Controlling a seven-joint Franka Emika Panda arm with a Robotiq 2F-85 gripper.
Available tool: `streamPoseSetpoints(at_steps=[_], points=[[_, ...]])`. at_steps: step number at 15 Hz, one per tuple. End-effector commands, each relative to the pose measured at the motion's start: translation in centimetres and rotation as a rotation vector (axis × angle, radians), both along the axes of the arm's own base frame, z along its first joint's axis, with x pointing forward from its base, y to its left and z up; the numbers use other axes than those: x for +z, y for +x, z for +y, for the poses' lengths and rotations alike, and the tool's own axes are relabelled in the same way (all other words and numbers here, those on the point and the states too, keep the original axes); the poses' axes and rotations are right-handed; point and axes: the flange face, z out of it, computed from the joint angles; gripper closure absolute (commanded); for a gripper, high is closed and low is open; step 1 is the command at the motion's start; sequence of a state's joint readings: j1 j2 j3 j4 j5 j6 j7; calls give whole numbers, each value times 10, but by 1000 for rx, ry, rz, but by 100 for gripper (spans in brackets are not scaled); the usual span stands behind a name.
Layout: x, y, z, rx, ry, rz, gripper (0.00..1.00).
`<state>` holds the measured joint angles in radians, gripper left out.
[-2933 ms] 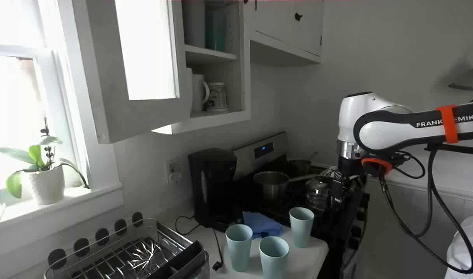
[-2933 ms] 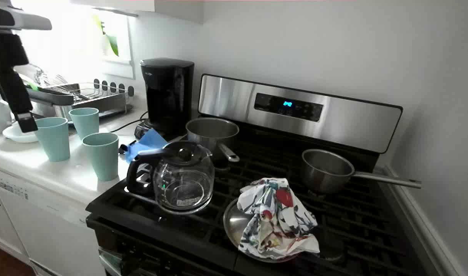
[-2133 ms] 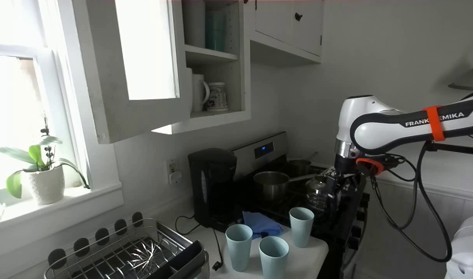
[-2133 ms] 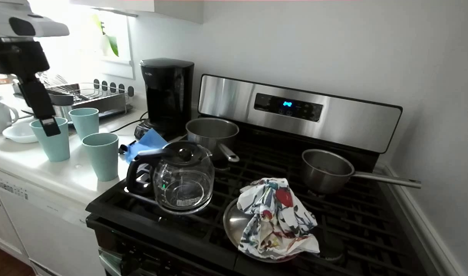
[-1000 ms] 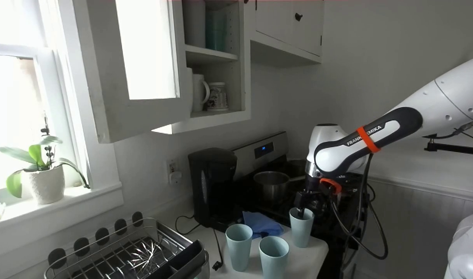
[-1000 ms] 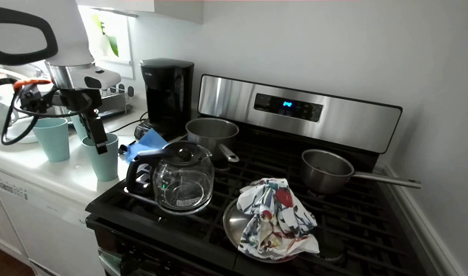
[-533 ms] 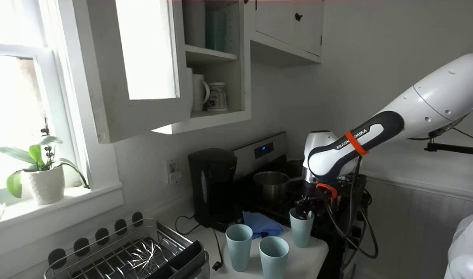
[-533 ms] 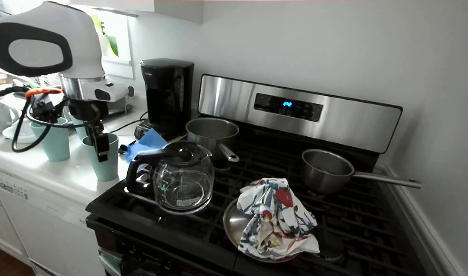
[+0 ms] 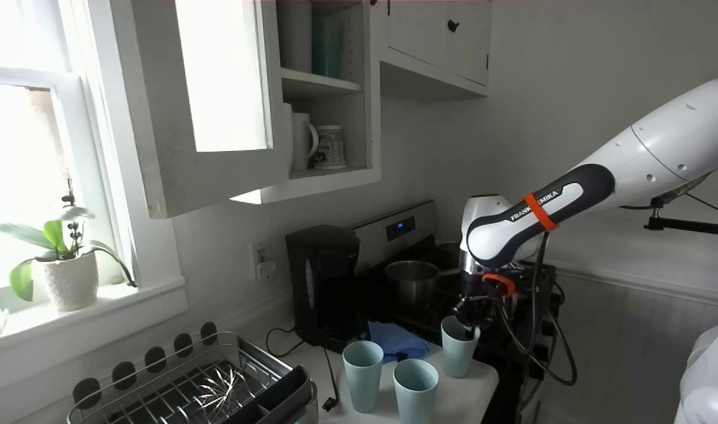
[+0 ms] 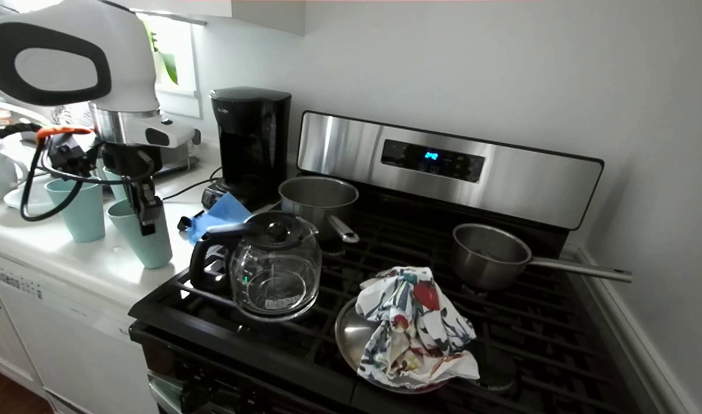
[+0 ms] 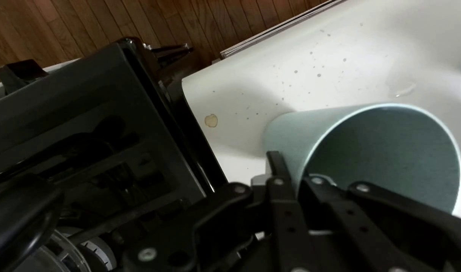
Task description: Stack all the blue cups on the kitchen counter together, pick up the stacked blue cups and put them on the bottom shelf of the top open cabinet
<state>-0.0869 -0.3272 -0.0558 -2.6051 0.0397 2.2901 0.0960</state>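
Black two-fingered hand (image 11: 296, 177) clasps a pale blue, matte, tapered cup (image 10: 149, 248) by its wall

In the wrist view the hand is clenched on the cup near the rim, with one finger (image 11: 277, 166) outside the wall and its mate down inside the mouth. The cup is at the end of the smooth white table (image 11: 245, 102), just beside the black stove (image 10: 408, 236); in an exterior view it tilts away from the stove. Whether its base fully meets the table I cannot tell.

A second cup (image 9: 364, 383) and a third cup (image 9: 416, 394), alike in colour and shape, stand upright on the table, near each other but apart.

Behind them, in an exterior view, a crumpled bright blue cloth (image 9: 397, 340) lies near a boxy black coffee maker (image 9: 321, 265). The stove carries a clear glass carafe (image 10: 276, 276) with a black handle, a round metal saucepan (image 9: 415, 288), a long-handled metal saucepan (image 10: 483, 273) and a shallow metal pan (image 10: 349, 333) with a floral-print cloth (image 10: 411, 328) bunched on it.

Higher up, the white cabinet (image 9: 372, 118) stands open; on its bottom shelf (image 9: 312, 174) are a tall white mug (image 9: 300, 141) and a patterned mug (image 9: 331, 147).
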Motion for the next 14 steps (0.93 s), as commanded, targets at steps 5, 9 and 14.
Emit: streamPoseSetpoints(at_steps=[5,9,14], points=[[72,-9,29,158,-17,-14,99],[121,-15,80,329,-42,-48,99],[163,-8,141,523,-56,-127,99]])
